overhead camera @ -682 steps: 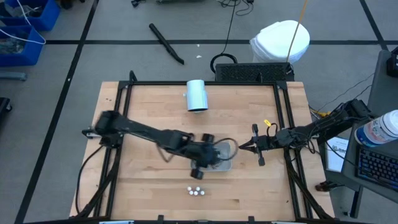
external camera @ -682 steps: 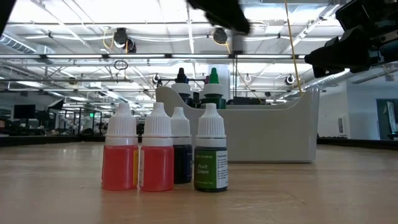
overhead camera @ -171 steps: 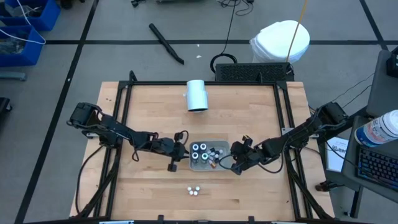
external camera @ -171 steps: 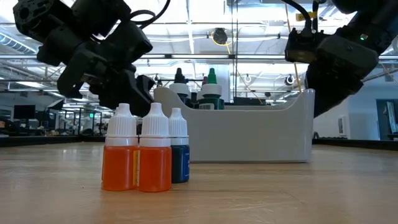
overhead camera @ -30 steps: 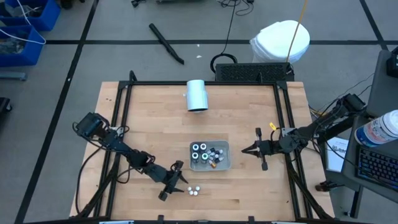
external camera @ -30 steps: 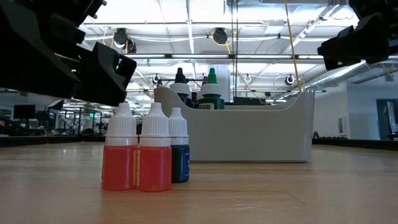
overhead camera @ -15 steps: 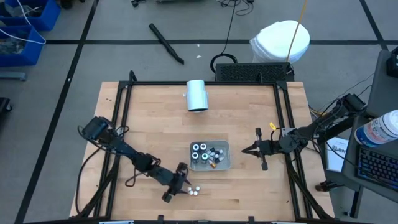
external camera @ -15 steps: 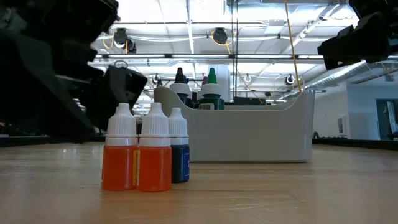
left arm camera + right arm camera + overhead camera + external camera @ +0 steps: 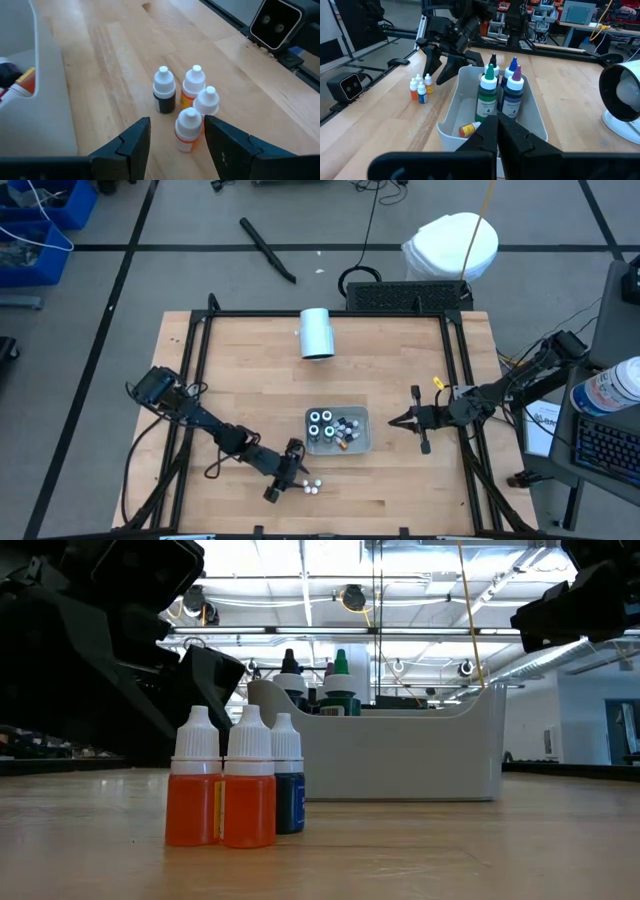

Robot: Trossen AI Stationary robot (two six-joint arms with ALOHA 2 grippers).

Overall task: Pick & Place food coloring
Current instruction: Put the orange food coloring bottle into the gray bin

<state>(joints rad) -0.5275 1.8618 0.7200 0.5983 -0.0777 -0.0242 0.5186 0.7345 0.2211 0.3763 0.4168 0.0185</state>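
Several tiny white-capped food coloring bottles (image 9: 189, 102) stand upright in a tight cluster on the wooden table near its near edge (image 9: 312, 485), orange and dark blue in the low view (image 9: 235, 790). My left gripper (image 9: 176, 120) is open, low over the table just left of them (image 9: 296, 476). Its fingers stand either side of the nearest orange bottle (image 9: 188, 129) without touching it. More bottles stand in the grey tray (image 9: 352, 443), (image 9: 530, 125). My right gripper (image 9: 393, 420) is shut and hovers right of the tray.
A white lamp stands on its round base toward the far edge. The tray (image 9: 420, 755) sits mid-table, just beyond the bottle cluster, holding taller green, blue and purple bottles (image 9: 500, 92). A black frame (image 9: 200, 330) edges the table; the low camera (image 9: 275, 22) sits at the near edge.
My left gripper has moved down and slightly left, toward the near edge of the table, up to the bottle cluster, staying open; it now looms larger behind the bottles in the low view. A green bottle has left the cluster, and my right arm is almost where it was.
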